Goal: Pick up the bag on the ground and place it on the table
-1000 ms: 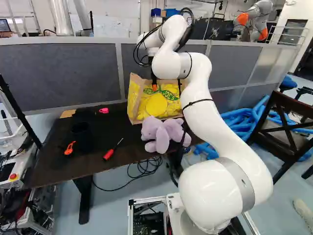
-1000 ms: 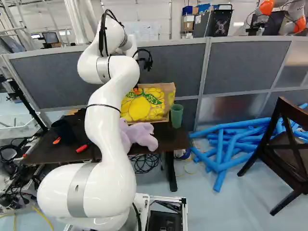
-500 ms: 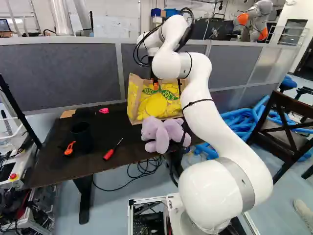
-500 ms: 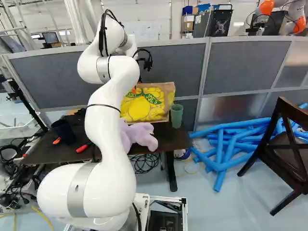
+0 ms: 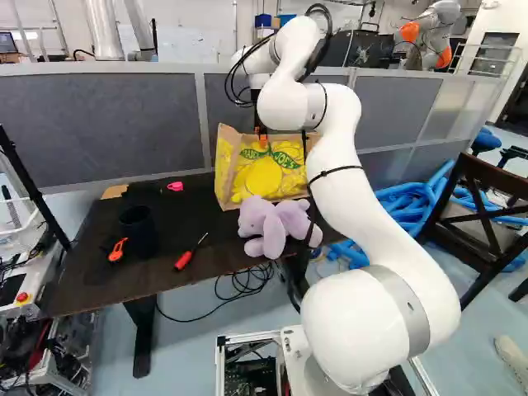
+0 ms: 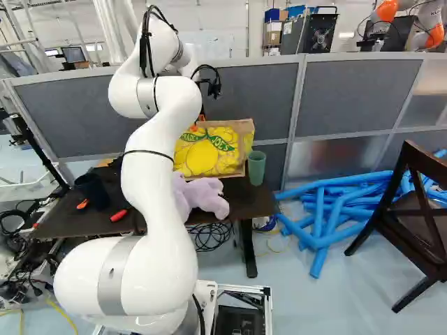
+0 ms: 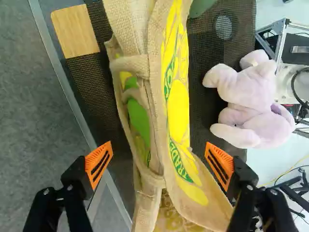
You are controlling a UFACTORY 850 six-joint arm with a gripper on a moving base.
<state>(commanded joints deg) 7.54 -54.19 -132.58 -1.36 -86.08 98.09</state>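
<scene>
In the left base view my gripper (image 5: 261, 137) is at the top edge of the yellow and tan bag (image 5: 266, 175), which stands upright on the dark table (image 5: 177, 227) near its back. The right base view shows the bag (image 6: 208, 152) with the arm partly in front of its near side. Seen from the wrist, the gripper (image 7: 159, 157) is open, its orange-padded fingers wide apart on either side of the bag's top. The tan handles (image 7: 133, 65) and the opening of the bag (image 7: 181, 116) lie between and ahead of the fingers, with visible space at both sides.
A purple plush toy (image 5: 276, 224) sits before the bag; a green cup (image 6: 256, 167) stands beside it. Screwdriver (image 5: 185, 260), black cup (image 5: 139, 231) and pink item (image 5: 175, 186) are on the table. A grey partition (image 5: 99, 124) runs behind. Another robot (image 5: 433, 33) stands beyond.
My gripper has opened from around the bag's top and risen a little. The bag stays standing on the table, and the base has not moved.
</scene>
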